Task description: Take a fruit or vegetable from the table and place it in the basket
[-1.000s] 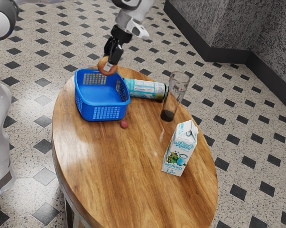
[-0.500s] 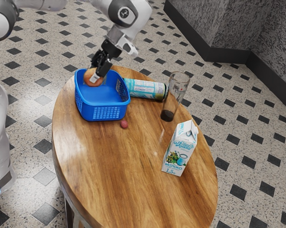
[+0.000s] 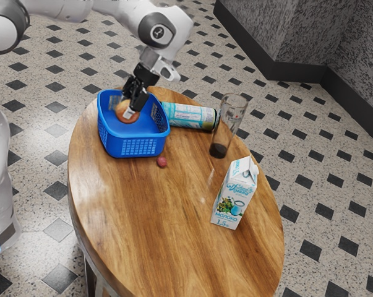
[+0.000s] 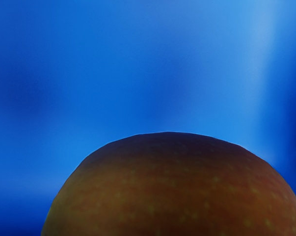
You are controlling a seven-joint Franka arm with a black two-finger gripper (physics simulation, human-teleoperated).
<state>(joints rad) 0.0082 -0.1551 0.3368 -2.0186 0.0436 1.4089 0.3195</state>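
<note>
The end effector (image 3: pixel 125 108) partly hides the fruit (image 3: pixel 124 115) it grips.

Eating area, home or café, I can't tell from here
Milk carton (image 3: pixel 234 195) and tall glass (image 3: pixel 228 127) on a wooden table (image 3: pixel 167 216), diamond-patterned floor (image 3: pixel 328 185) below, dark skirting (image 3: pixel 297 71) along a grey wall (image 3: pixel 297 28)

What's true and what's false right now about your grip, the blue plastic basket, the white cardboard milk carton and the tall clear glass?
1. My black two-finger gripper is shut on the round orange-brown fruit. True.
2. The fruit is over bare table. False: it is over or inside the basket.
3. The carton stands upright. True.
4. The glass lies on its side. False: it stands upright.
</note>
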